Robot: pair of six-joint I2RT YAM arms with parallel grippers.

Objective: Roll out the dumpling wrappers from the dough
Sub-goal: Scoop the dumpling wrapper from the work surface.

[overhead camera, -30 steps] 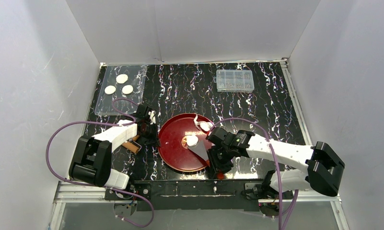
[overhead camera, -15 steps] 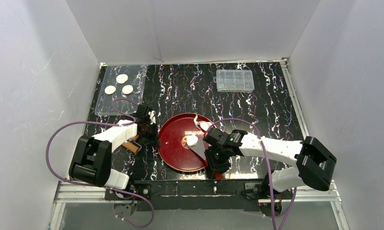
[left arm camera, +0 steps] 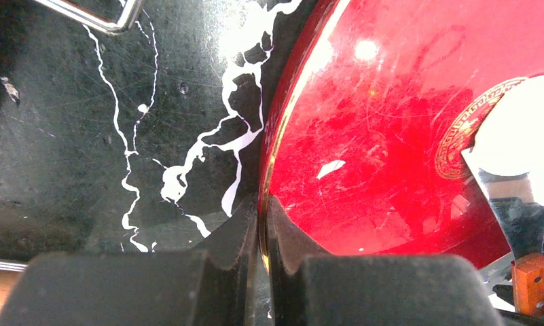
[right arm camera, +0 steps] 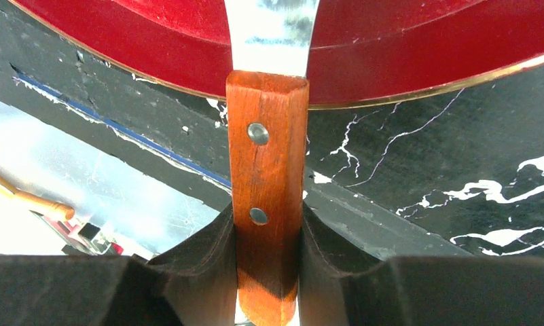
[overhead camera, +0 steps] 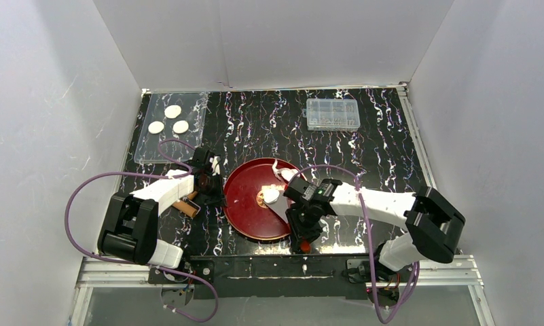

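Note:
The dough (overhead camera: 272, 195) is a white piece near the middle of the red plate (overhead camera: 245, 204); it also shows in the left wrist view (left arm camera: 520, 136). A second white lump (overhead camera: 288, 176) lies at the plate's far right rim. Three dumpling wrappers (overhead camera: 172, 111) lie on a clear tray (overhead camera: 153, 151) at the back left. My left gripper (overhead camera: 213, 192) (left arm camera: 263, 210) is shut on the plate's left rim (left arm camera: 282, 136). My right gripper (overhead camera: 301, 227) (right arm camera: 267, 231) is shut on the wooden handle (right arm camera: 265, 170) of a metal scraper. Its blade (overhead camera: 282, 212) reaches under the dough.
A brown wooden rolling pin (overhead camera: 186, 207) lies by the left arm, left of the plate. A clear plastic box (overhead camera: 333, 114) stands at the back right. White walls close in the table on three sides.
My right arm has swung left and pushed the scraper blade farther into the plate toward the dough. The dough has shifted slightly away. The left gripper has stayed on the rim.

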